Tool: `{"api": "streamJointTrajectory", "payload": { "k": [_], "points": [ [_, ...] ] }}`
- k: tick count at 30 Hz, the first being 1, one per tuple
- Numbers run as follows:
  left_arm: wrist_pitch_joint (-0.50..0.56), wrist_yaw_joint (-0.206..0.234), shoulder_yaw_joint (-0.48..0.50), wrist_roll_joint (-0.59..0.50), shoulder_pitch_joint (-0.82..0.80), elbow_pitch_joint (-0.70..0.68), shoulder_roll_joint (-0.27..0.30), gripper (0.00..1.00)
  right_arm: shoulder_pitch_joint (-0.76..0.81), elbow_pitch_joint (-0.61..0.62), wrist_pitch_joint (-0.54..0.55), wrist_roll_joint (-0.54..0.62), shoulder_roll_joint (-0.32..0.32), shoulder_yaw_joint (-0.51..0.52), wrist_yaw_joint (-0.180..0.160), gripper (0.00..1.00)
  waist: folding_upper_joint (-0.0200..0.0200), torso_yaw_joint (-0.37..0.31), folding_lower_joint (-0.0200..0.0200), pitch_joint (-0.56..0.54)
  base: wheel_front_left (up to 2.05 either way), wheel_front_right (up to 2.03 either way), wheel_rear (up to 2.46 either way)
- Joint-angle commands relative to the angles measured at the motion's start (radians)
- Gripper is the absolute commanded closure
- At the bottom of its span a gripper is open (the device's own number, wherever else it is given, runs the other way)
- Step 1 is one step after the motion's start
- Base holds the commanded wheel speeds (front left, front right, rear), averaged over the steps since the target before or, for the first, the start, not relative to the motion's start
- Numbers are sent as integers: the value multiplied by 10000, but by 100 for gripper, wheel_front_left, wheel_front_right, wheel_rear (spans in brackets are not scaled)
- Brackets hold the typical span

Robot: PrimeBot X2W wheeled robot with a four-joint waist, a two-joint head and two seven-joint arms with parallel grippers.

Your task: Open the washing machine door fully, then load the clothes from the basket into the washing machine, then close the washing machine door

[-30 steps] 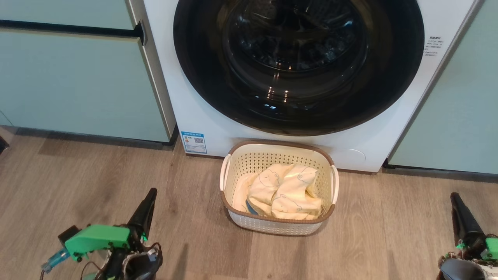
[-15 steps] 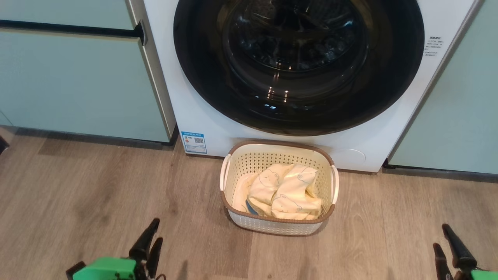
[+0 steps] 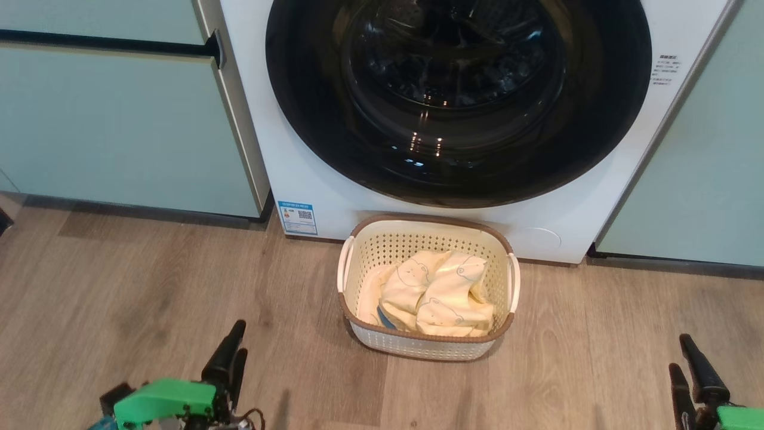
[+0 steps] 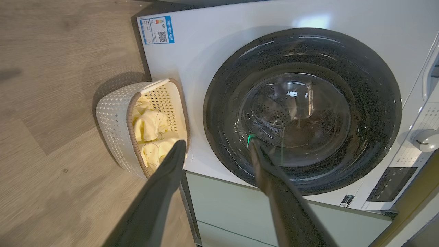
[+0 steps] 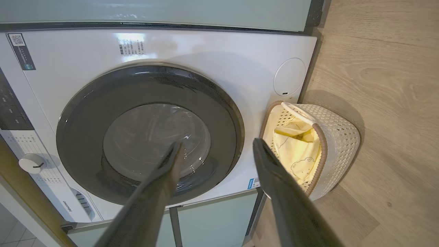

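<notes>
The white washing machine [image 3: 310,179] stands ahead, and its round black-rimmed washing machine door [image 3: 298,89] lies shut flat against the front. On the floor right before it sits the cream perforated basket [image 3: 430,222], holding pale yellow bear-print clothes [image 3: 439,292] with a bit of blue at the left. My left gripper [image 3: 239,340] is low at the left, well back from the basket, open and holding nothing. Low at the right, my right gripper [image 3: 679,352] is also open and holding nothing. Both wrist views look between spread fingers at the door [image 4: 308,113] [image 5: 151,137] and the basket [image 4: 113,127] [image 5: 339,137].
Pale green cabinets flank the machine at the left [image 3: 119,119] and right [image 3: 704,167]. Wooden floor [image 3: 149,298] spreads between my grippers and the basket. A round flap [image 3: 540,237] sits low on the machine, and a control knob [image 4: 425,140] on its panel.
Both grippers have dropped lower in the head view and gone from shut to open. The basket, the clothes and the door have not moved.
</notes>
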State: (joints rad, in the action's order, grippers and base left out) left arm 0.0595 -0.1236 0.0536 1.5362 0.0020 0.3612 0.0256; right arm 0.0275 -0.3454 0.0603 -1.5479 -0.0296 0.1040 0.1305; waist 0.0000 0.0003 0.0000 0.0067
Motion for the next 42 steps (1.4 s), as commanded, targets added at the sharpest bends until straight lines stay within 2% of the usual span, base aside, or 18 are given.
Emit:
{"api": "streamJointTrajectory", "payload": {
  "k": [1,26,42],
  "points": [
    [-89,-45,23,-244,-559,-393,103,0,-596,398,-92,201,-80,-21,0,0,0,0,0,2,0,0,0],
    [-796,-25,-45,-3302,-1012,-732,135,0,-826,886,-800,3270,-109,-285,1,0,0,32,0,45,0,0,0],
    [-1267,264,-337,-5804,-1303,-942,157,0,-949,1194,-1272,5697,-128,-364,1,0,0,28,0,87,0,0,0]
  ]
}}
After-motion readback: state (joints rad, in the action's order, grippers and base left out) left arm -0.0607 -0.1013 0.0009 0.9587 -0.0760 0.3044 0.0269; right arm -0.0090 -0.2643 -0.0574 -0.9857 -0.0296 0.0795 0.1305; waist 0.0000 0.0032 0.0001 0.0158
